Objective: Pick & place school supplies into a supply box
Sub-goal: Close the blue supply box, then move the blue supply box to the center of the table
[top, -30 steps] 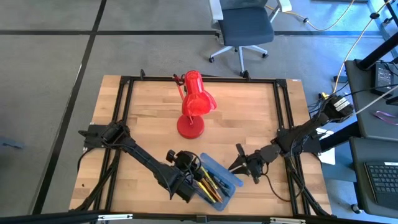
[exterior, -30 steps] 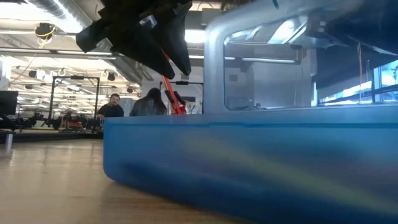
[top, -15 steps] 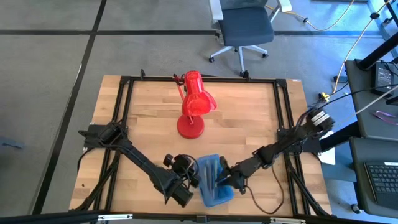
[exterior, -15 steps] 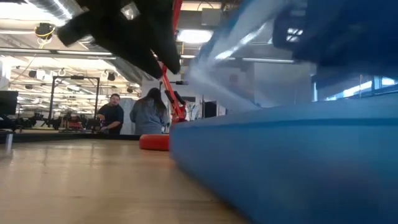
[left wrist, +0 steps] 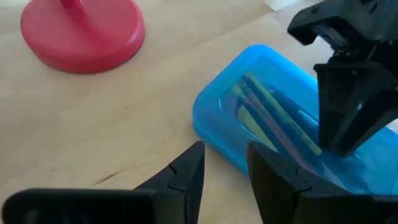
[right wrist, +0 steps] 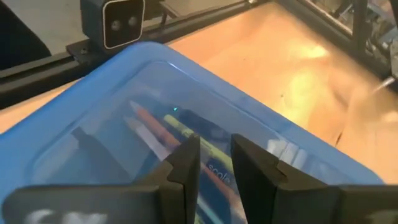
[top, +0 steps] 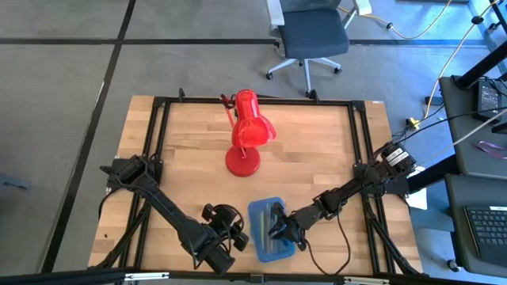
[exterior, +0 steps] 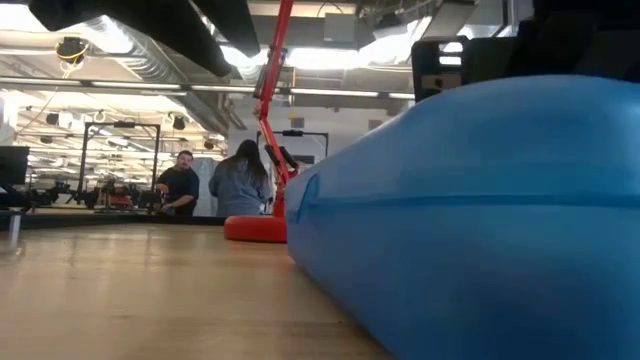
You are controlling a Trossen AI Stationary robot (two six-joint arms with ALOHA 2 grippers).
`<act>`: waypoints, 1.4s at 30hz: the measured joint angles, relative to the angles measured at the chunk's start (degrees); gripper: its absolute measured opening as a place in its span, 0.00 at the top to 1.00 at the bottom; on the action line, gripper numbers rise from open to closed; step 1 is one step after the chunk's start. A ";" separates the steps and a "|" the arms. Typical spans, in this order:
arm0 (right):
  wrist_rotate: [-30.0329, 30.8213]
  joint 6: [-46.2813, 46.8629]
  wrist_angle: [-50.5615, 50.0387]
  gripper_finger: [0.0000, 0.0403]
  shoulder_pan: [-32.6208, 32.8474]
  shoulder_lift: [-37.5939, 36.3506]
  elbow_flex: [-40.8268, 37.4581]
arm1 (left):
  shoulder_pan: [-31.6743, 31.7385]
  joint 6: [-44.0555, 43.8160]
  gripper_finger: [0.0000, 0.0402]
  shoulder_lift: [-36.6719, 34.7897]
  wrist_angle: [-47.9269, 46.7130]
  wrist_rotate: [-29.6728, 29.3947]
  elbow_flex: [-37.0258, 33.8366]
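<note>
The blue translucent supply box (top: 263,215) lies closed near the table's near edge, lid down over its base. Pens and pencils (left wrist: 264,106) show through the lid (right wrist: 124,87); the scissors I cannot make out. My right gripper (top: 276,229) reaches in from the table's right, fingers part open, on top of the lid (right wrist: 216,146). My left gripper (top: 228,228) hovers just left of the box, fingers a narrow gap apart (left wrist: 225,155), holding nothing. In the low view the box (exterior: 480,220) fills the right half. My right gripper presses on the top of the box's lid (left wrist: 311,127) with its part-open fingers (left wrist: 348,124). It comes slanting down from the table's right. The closed box lies flat on the table under it.
The big red desk lamp (top: 245,134) stands upright behind the box near the table's middle, its round base (left wrist: 81,31) on the wood. A black frame rail (top: 360,142) borders the table. People stand in the room beyond (exterior: 215,185).
The box was open with the supplies showing. My right gripper moved in from the table's right toward the box and swung the lid over, so the box is now closed. My left gripper drew back from the box toward the table's left and near edge.
</note>
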 joint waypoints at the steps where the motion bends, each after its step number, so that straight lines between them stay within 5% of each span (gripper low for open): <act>1: -0.06 0.62 -0.59 0.76 -0.11 0.14 0.02 | 0.06 -0.37 0.72 0.00 0.06 0.38 -0.03; 10: -1.79 5.84 -5.91 0.76 -0.41 0.28 0.24 | 2.04 1.07 0.72 0.01 1.60 0.49 -0.06; 17: -2.99 3.62 -8.97 0.76 0.31 -5.02 -0.39 | 5.92 25.08 0.72 0.02 12.50 1.45 -0.06; 23: -4.13 9.01 -11.87 0.76 3.68 -10.95 -0.27 | 10.69 45.63 0.73 0.05 25.50 13.13 -1.86; 28: -4.37 15.80 -12.75 0.76 8.20 -11.62 -0.33 | 14.05 59.07 0.73 0.15 37.21 29.34 -5.44; 33: -4.13 22.25 -12.06 0.76 12.69 -10.52 -0.32 | 14.93 63.87 0.73 0.16 38.85 34.97 -7.29; 42: -0.88 32.26 -10.36 0.76 16.01 -3.95 -0.22 | 17.02 57.41 0.73 0.13 36.21 27.95 -10.46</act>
